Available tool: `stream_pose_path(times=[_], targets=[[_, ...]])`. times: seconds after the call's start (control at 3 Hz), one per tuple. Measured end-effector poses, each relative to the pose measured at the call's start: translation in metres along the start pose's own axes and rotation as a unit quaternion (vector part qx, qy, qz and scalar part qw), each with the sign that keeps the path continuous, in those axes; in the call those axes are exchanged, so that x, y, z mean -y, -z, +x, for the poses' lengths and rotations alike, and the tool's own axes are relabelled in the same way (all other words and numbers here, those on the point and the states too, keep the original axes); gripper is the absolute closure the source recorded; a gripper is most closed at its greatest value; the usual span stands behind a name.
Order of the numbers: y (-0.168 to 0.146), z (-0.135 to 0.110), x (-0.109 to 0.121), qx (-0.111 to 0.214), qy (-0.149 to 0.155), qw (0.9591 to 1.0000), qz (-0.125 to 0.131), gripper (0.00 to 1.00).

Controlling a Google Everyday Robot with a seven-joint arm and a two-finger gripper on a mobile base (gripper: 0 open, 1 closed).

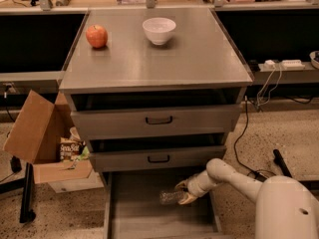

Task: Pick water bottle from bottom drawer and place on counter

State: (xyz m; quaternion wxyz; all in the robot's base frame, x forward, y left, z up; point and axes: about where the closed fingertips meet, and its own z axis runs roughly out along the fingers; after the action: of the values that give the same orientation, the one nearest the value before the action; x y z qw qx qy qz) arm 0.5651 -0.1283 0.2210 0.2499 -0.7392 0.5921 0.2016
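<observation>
The water bottle (169, 197), small and clear, lies on its side just above the floor of the bottom drawer (144, 218), which is pulled out below the two handled drawers. My gripper (184, 192) reaches in from the right, and its fingers (187, 199) are closed on the bottle's right end. The white arm (234, 178) runs back to the lower right. The counter (199, 59) is the grey metal top of the cabinet above.
A red apple (96, 36) and a white bowl (159, 30) stand at the back of the counter. An open cardboard box (37, 136) sits on the floor left of the cabinet. Cables (259, 98) and a power strip (284, 63) lie to the right.
</observation>
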Motion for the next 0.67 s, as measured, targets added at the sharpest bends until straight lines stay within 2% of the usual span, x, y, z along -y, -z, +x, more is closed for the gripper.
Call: stream_pose_path(times=[0.33, 0.67], targets=[[0.0505, -0.0393, 0.0075, 0.009, 0.027, 0.9994, 0.018, 1.0], [0.0512, -0.0436, 0.0076, 0.016, 0.028, 0.9994, 0.015, 1.0]])
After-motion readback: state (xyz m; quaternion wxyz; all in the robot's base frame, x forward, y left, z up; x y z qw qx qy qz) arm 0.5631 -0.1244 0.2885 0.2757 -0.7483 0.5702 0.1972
